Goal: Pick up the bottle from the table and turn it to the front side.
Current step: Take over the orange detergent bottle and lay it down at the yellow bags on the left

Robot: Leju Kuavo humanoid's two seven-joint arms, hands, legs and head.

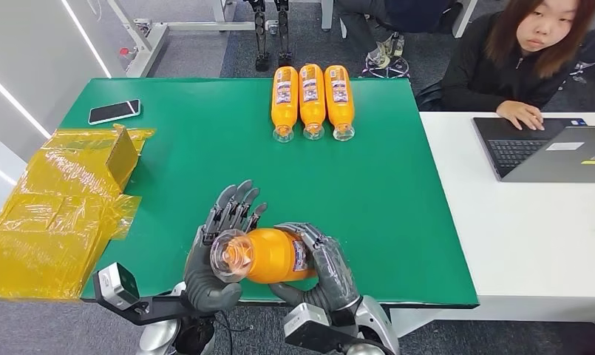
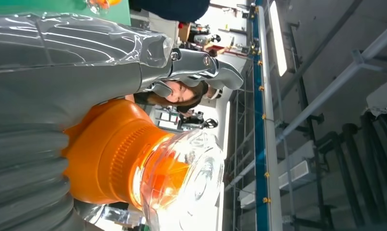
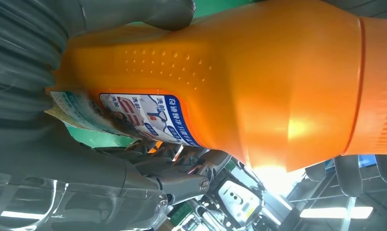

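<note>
Orange plastic bottle with clear cap [image 1: 268,255] gripped sideways by right hand [image 1: 325,268], left hand [image 1: 219,244] cupping its cap end, blue-and-white label [image 3: 148,118] print unreadable, above green table [image 1: 383,200].

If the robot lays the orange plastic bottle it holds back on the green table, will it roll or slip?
The orange plastic bottle looks flattened, so it is unlikely to roll. Its glossy surface could slip, though the raised dots should help the right hand. The clear cap beside the left hand seems rigid.

You get a bright, evenly lit head view, soft shadows, ceiling strip lights [image 2: 279,38] glaring at one o'clock at your left wrist, bottle [image 3: 239,86] blurred close-up, backlit.
</note>
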